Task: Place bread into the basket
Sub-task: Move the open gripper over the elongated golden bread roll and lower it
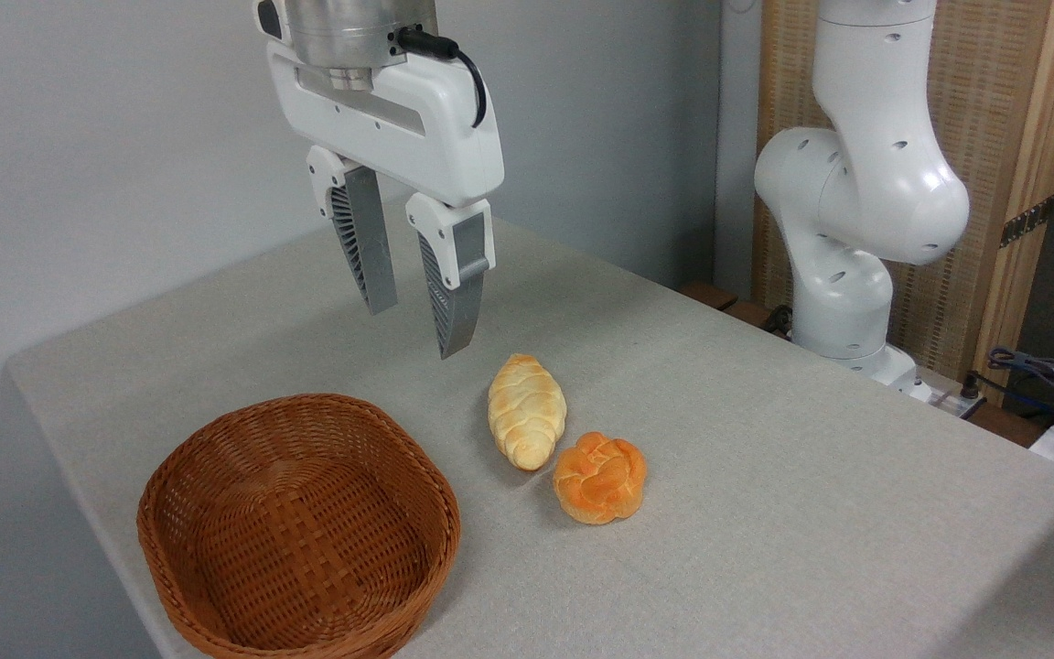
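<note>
Gripper (pixel 417 325): hangs above the table, fingers pointing down, jaws fully open, nothing between them. Ribbed grey inner pads on white finger mounts; black cable runs off the wrist. It holds nothing and touches nothing. Read as the approach stage, tool not yet lined up over its target.

Bread (pixel 527 411): lies on the table below the fingertips and to their right, well clear of them. Pale golden braided loaf, long with pointed ends, glossy ridged crust. Its long axis runs roughly away from the camera; a grasp across the narrow width looks most sensible, so the jaw line may need turning to suit.

Orange bun (pixel 600 478): round, knotted, deeper in colour, just beside the loaf's near end, on the far side from the tool. Close enough that a finger coming down on that side could nudge it.

Basket (pixel 216 476): below the tool and to its left, nearer the camera. Brown woven wicker, shallow, rounded-oval, empty. Wide mouth, low wall: an easy drop from above.

Table (pixel 811 513): covered in coarse grey cloth, flat, matte.
</note>
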You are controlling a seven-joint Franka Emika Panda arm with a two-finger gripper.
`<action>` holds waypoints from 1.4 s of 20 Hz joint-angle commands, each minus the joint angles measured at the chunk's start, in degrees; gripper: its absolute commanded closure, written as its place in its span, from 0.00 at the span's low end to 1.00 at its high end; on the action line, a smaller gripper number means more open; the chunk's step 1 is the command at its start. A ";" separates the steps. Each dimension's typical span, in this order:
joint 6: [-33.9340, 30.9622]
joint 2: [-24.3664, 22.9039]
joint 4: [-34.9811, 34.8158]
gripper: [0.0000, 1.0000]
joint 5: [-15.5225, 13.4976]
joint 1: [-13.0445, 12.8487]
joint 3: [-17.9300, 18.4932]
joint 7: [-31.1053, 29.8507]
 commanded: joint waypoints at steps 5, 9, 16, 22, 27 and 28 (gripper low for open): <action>-0.66 -2.46 -0.18 0.00 -0.18 -0.51 0.40 0.37; -0.66 -3.34 -1.14 0.00 -0.18 -0.68 0.05 0.28; 6.71 -11.24 -13.69 0.00 -0.09 -2.18 -0.12 0.90; 11.29 -14.68 -24.25 0.00 0.35 -5.78 -1.17 1.52; 11.46 -14.68 -30.49 0.00 0.35 -6.66 -3.99 -20.32; 11.47 -14.51 -31.20 0.00 0.26 -7.01 -4.08 -24.72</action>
